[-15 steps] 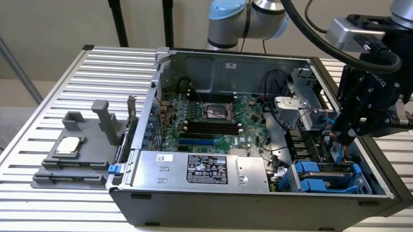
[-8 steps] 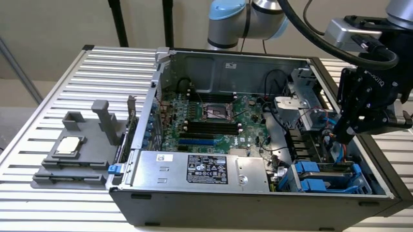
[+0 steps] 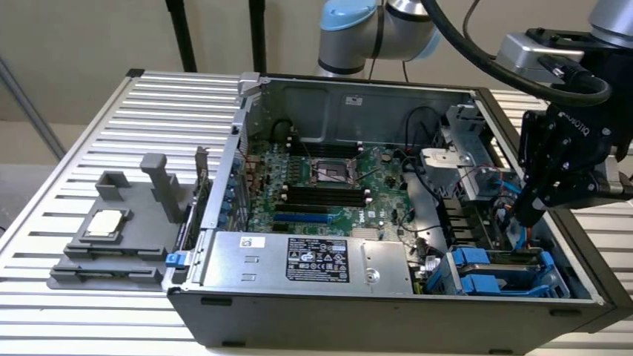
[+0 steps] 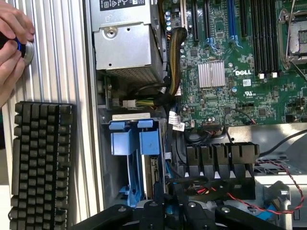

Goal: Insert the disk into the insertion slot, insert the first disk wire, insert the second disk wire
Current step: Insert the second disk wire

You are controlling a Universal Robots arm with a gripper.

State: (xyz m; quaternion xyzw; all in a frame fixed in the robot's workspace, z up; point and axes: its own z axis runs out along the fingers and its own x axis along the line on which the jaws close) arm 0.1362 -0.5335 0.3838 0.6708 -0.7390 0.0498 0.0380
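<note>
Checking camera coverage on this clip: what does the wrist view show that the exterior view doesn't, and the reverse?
From the wrist view: a black keyboard and a person's hand, both outside the computer case.

From the exterior view: a grey fixture carrying a square chip, at that view's left of the case, and the arm's blue-capped joint.

In both: the motherboard, the silver power supply box, the blue drive carriers, and the gripper at about the height of the case's rim beside them.

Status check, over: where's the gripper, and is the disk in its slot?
Gripper at about the height of the case's rim, by the insertion slot. Disk, blue bracket on, sits in that slot. Loose red wire close to the gripper.
</note>
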